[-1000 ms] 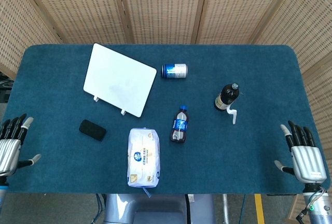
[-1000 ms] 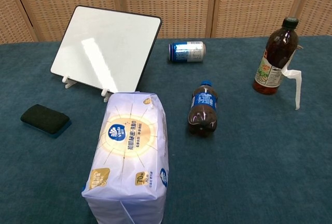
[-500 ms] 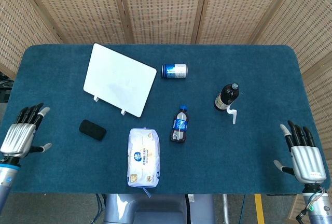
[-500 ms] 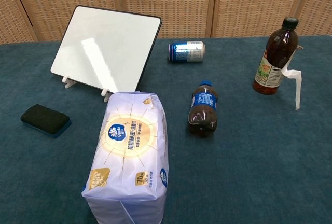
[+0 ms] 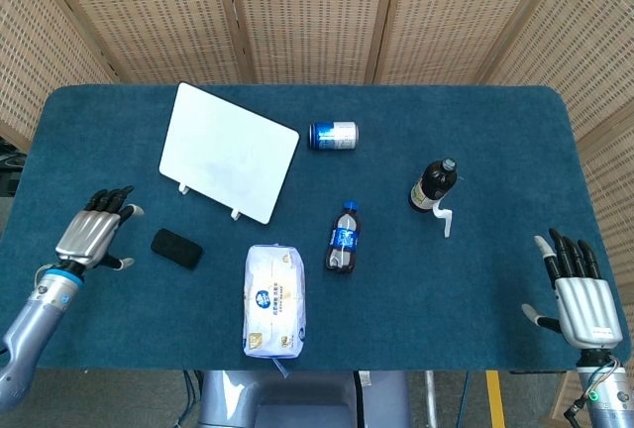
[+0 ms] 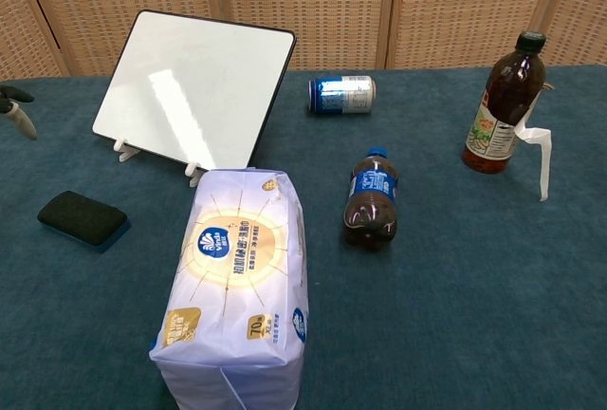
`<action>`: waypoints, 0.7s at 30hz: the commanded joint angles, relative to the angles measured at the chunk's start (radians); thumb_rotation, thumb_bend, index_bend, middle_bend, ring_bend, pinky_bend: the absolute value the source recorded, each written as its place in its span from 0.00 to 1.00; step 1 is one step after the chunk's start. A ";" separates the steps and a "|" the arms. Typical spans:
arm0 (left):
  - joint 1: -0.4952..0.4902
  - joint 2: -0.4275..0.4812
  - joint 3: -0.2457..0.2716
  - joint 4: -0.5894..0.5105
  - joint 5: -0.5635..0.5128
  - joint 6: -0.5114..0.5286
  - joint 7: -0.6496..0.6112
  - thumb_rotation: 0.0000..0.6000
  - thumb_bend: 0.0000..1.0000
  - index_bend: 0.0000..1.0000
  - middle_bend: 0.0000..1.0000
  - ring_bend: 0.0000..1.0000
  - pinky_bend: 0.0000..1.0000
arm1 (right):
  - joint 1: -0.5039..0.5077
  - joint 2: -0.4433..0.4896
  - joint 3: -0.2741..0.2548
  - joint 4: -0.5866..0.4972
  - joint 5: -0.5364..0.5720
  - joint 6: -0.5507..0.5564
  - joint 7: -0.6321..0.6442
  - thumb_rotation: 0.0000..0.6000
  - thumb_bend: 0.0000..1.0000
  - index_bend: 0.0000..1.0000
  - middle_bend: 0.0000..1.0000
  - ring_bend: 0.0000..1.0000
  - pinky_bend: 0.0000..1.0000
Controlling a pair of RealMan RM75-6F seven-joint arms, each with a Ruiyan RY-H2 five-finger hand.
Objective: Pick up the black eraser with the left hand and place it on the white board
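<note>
Black eraser (image 5: 176, 249), white board (image 5: 228, 151)

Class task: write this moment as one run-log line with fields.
phase: approach | left hand: open, beside black eraser, apart | white board: bare | right hand: open, idle

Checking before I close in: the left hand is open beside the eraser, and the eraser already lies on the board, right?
Not quite. The eraser lies on the table, apart from the board, as the head view shows. The left hand is open beside it.
</note>
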 commanded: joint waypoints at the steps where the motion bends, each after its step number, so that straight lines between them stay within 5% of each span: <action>1: -0.041 -0.032 0.005 0.025 -0.048 -0.043 0.044 1.00 0.12 0.26 0.00 0.00 0.00 | 0.000 0.001 0.001 0.001 0.002 -0.001 0.003 1.00 0.00 0.00 0.00 0.00 0.00; 21: -0.192 -0.124 0.055 0.047 -0.234 -0.106 0.239 1.00 0.17 0.27 0.00 0.00 0.00 | -0.002 0.010 0.014 0.017 0.017 0.001 0.064 1.00 0.00 0.00 0.00 0.00 0.00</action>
